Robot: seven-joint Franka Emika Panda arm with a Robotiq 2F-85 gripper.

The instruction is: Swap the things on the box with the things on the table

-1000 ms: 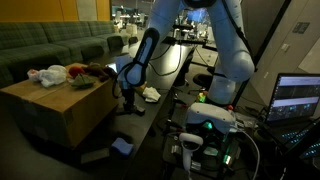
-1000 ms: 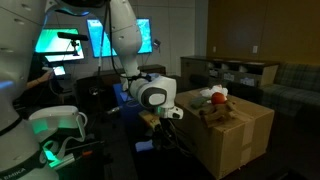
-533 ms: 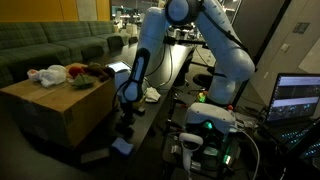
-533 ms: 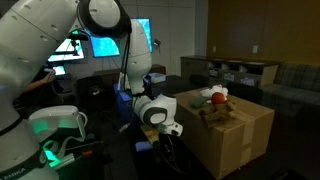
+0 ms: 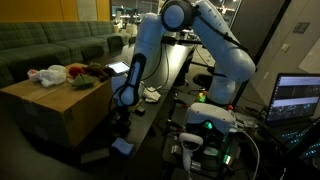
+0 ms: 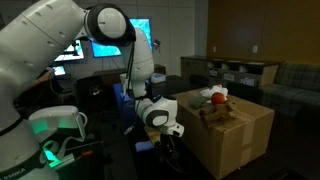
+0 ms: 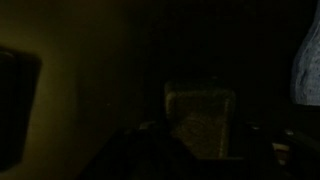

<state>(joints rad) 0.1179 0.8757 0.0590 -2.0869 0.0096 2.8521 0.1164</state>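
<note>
The brown cardboard box (image 5: 60, 110) (image 6: 240, 135) carries soft toys (image 5: 55, 74) (image 6: 213, 97) on its flat top. The black table (image 5: 162, 80) beside it holds a white thing (image 5: 151, 95). My gripper (image 5: 121, 120) (image 6: 166, 137) hangs low over the table beside the box, below the box's top. The wrist view is very dark. In it a small boxy thing (image 7: 200, 115) sits between the jaws of my gripper (image 7: 200, 128), which are partly open.
A blue thing (image 5: 122, 146) (image 6: 145, 147) lies on the table near the gripper. The robot's base with a green light (image 5: 210, 125) and a laptop (image 5: 297, 98) stand near the table. A green sofa (image 5: 50, 45) runs behind the box.
The arm has lowered the gripper from above the table down close to its top, beside the box. The toys on the box have not moved.
</note>
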